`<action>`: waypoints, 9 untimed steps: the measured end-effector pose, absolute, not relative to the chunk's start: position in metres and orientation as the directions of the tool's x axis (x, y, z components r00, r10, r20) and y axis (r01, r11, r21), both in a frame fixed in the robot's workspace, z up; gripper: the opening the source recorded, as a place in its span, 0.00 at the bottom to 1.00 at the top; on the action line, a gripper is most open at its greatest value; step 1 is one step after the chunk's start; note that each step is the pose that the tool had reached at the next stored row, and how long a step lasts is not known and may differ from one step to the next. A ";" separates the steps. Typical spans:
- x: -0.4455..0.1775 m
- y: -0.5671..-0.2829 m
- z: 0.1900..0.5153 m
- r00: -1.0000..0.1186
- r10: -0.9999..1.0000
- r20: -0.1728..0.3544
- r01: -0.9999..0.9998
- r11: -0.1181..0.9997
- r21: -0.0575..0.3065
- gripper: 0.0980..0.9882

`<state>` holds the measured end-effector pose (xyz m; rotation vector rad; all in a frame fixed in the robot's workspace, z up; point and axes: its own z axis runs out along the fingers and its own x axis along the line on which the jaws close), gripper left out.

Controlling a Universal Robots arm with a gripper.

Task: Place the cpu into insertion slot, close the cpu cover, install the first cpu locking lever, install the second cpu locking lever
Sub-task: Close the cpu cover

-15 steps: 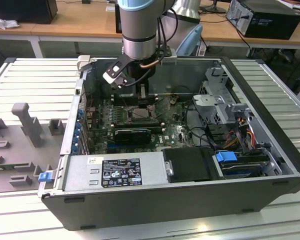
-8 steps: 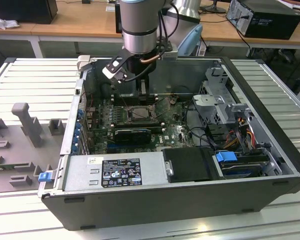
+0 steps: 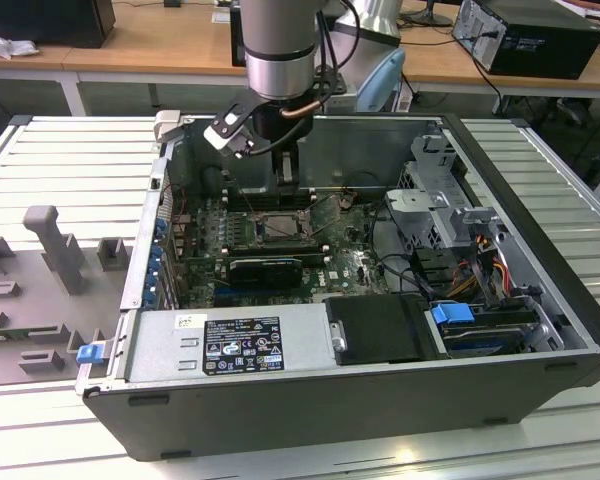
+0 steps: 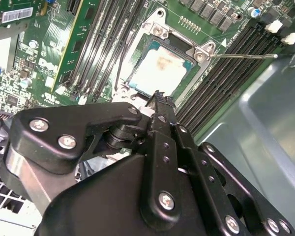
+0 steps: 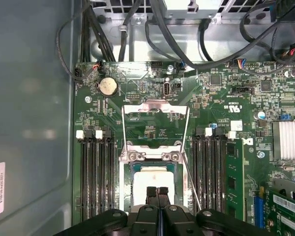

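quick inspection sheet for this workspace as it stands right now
surface: ribbed metal table carrying the open pc case
job's things: cpu lies in the slot; cover looks raised, not closed
clutter: grey fixtures on the table at the exterior view's left
pincer: shut, over the cpu, nothing seen in it
cables: black bundle beyond the board; coloured wires by the drive bay
surroundings: wooden desks behind, one bearing a computer
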<state>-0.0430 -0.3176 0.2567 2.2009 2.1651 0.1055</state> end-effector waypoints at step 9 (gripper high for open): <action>-0.043 -0.318 0.280 0.017 1.000 0.012 0.996 -0.018 0.085 0.01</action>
